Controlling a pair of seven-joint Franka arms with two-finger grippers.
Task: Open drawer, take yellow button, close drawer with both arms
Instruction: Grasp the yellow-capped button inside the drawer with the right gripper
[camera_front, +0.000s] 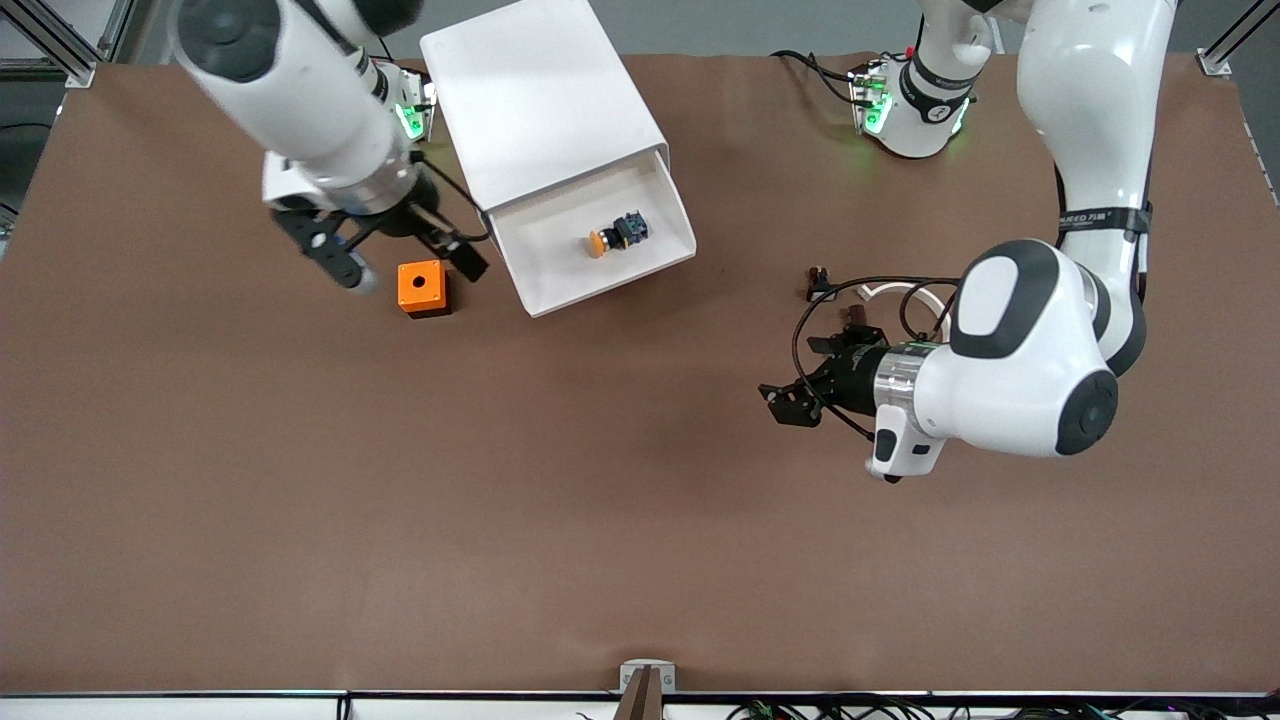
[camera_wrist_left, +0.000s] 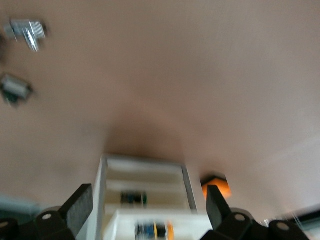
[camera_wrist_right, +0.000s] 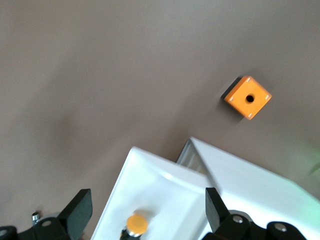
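The white cabinet (camera_front: 540, 90) stands near the robots' bases. Its top drawer (camera_front: 560, 255) is pulled out toward the front camera. The button (camera_front: 615, 233), orange-capped with a black body, lies on its side in the drawer. My right gripper (camera_front: 405, 262) hangs open over the table beside the cabinet, toward the right arm's end; its wrist view shows the drawer (camera_wrist_right: 150, 180) and button (camera_wrist_right: 136, 223) between the fingers. My left gripper (camera_front: 805, 375) is open and empty over the table toward the left arm's end, facing the cabinet's front (camera_wrist_left: 145, 172) and the button (camera_wrist_left: 155, 231).
An orange cube box (camera_front: 421, 287) with a round hole sits beside the drawer, under the right gripper. A small black part (camera_front: 820, 285) and a white curved handle-like piece lie near the left gripper. A lower drawer holds a dark item (camera_wrist_left: 133, 198).
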